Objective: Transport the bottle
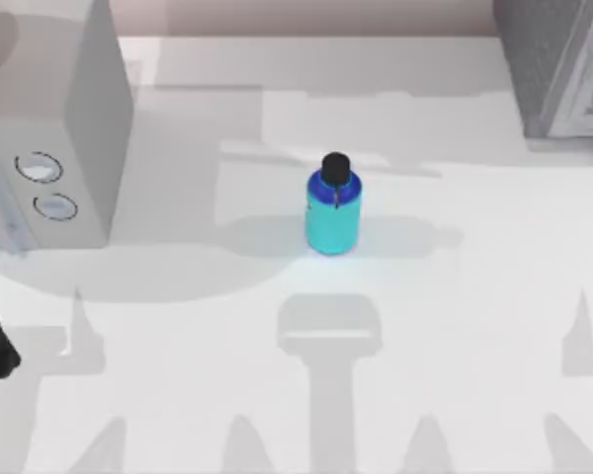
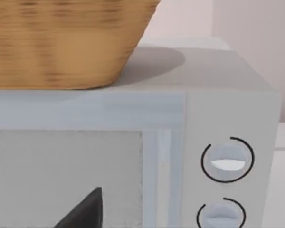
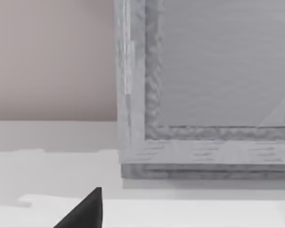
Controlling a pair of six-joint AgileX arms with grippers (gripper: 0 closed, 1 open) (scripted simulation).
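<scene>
The bottle stands upright near the middle of the white table, untouched, its black cap on. A microwave with 2 dials sits at the table's left, a basket on top of it. A grey cabinet stands at the far right. Whether either gripper is open or closed cannot be told.
</scene>
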